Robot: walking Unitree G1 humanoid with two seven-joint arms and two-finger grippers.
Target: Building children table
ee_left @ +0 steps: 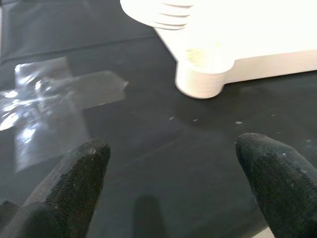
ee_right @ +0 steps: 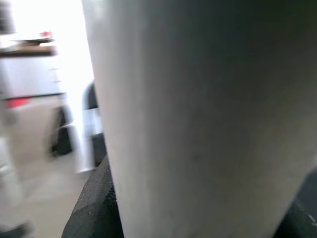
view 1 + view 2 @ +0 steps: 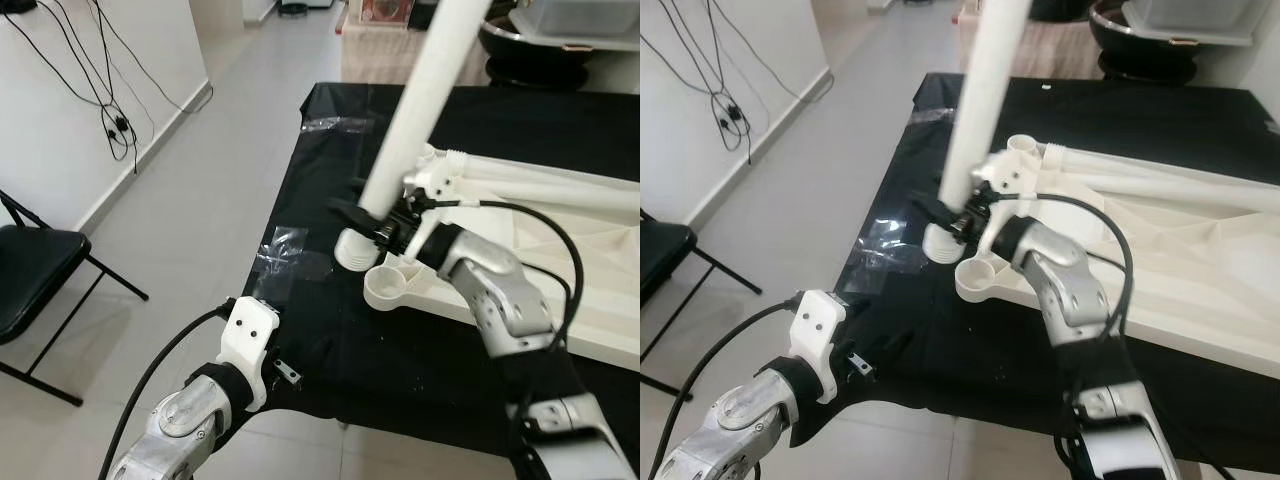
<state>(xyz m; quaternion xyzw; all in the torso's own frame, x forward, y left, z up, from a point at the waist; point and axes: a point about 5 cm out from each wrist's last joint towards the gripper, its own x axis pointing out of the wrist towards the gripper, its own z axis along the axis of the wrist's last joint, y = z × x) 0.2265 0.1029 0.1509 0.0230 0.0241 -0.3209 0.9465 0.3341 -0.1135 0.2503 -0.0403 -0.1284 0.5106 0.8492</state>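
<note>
Fingers (image 1: pixel 74 178) of the left gripper (image 1: pixel 171 191) stood wide apart with nothing between them, low in the frame, hovering over the black-covered worktop (image 3: pixel 330 355) near its front edge. Patches of clear tape (image 3: pixel 290 262) lay on the cover just beyond.

Right gripper (image 3: pixel 385 228), mid-frame, was clamped on the lower end of a white table leg (image 3: pixel 415 110); the wrist view showed black fingers pressed against both sides of the tube. The leg rose steeply to the top of the frame, its threaded foot held in the air above the cover near the round corner socket (image 3: pixel 386 286) of the upturned white tabletop (image 3: pixel 600 290). More white legs (image 3: pixel 540 180) lay across the tabletop beyond.

Risks, as judged: the foot hung beside the socket, not in it, so pushing down could skid it along the cover or nudge the tabletop away. Held so low, the long leg could lever over in the grip. Tilted entry might cross the thread.
</note>
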